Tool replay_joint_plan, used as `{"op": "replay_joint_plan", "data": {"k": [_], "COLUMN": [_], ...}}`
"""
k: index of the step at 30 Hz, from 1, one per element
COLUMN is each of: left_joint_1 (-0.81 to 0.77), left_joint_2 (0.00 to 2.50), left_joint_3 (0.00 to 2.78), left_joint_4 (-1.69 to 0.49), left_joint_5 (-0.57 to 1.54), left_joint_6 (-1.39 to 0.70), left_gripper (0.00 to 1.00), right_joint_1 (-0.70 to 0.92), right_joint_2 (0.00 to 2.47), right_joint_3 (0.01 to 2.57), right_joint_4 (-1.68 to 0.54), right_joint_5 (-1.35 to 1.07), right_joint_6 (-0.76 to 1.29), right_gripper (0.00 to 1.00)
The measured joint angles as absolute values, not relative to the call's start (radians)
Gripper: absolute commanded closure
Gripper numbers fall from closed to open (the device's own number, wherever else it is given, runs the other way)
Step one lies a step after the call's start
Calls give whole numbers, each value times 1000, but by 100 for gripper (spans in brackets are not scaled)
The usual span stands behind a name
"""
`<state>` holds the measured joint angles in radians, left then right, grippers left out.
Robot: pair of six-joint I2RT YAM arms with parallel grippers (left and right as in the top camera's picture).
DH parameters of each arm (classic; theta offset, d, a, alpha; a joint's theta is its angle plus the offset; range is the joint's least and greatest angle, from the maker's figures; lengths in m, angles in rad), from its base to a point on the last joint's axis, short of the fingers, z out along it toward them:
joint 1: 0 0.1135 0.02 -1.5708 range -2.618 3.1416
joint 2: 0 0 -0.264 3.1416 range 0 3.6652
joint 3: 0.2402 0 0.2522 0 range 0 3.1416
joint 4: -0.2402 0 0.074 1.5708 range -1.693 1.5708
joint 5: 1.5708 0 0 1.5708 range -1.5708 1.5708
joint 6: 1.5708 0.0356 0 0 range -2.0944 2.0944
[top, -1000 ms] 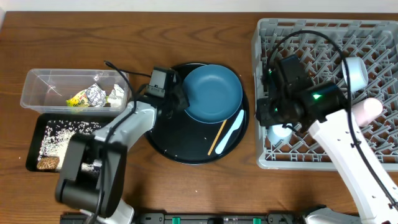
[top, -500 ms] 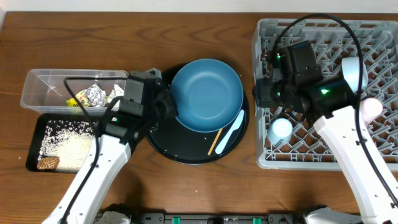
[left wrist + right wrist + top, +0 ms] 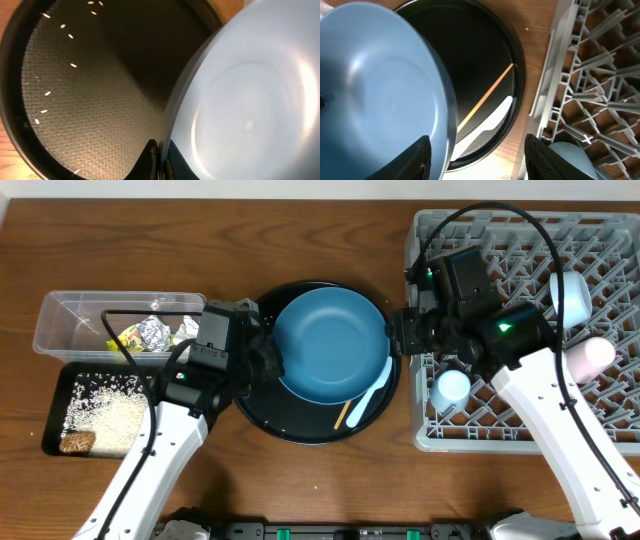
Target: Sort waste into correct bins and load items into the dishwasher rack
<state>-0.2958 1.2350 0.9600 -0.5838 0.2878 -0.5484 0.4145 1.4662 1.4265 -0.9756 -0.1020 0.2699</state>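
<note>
Your left gripper [image 3: 268, 363] is clenched on the left rim of the blue plate [image 3: 330, 340]. In the wrist view the two fingertips [image 3: 150, 156] pinch that rim tight, one on each face. The plate hangs over the round black tray [image 3: 262, 408], tilted, and it covers most of the tray's upper half. Look past the rim and you see the tray's textured floor with a few loose rice grains [image 3: 73, 65] scattered on it.

Your right gripper [image 3: 398, 340] sits just beside the plate's right edge with its jaws apart and nothing gripped. From its own camera the plate's right rim runs down between the two fingers [image 3: 420, 157]. The thin wooden chopstick [image 3: 350, 402] and the white plastic spoon [image 3: 376, 388] lie side by side on the tray at the plate's lower right.

Right of that arm you have the grey dishwasher rack [image 3: 520, 240]. The light blue cup [image 3: 452, 387] stands in it near the left wall, with the white bowl [image 3: 567, 297] and the pink cup [image 3: 592, 356] over by the right side.

Far left, the clear tub [image 3: 70, 315] holds the foil ball [image 3: 153, 332], the yellow-green wrapper [image 3: 125, 340] and the crumpled white paper [image 3: 187, 330]. The shallow black tray [image 3: 55, 395] just below it carries a spread of rice [image 3: 110, 405] and the small brown lump [image 3: 77, 442].
</note>
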Motion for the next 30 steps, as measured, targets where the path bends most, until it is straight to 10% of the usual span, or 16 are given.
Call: {"op": "replay_joint_plan", "data": {"k": [24, 30], "left_joint_1": [-363, -363], "left_joint_2": [1235, 1235], "left_joint_3": [960, 960], "left_joint_4": [-591, -601], "left_joint_5": [284, 278], "left_joint_6": [-542, -542], "left_gripper": [94, 94], "right_joint_1": [450, 454], "right_joint_2": [1591, 1591], "right_joint_3": [1410, 1410], "right_joint_4": [-921, -919], "right_joint_5": [-95, -89], "right_joint_6": [259, 253], "right_gripper": [66, 95]}}
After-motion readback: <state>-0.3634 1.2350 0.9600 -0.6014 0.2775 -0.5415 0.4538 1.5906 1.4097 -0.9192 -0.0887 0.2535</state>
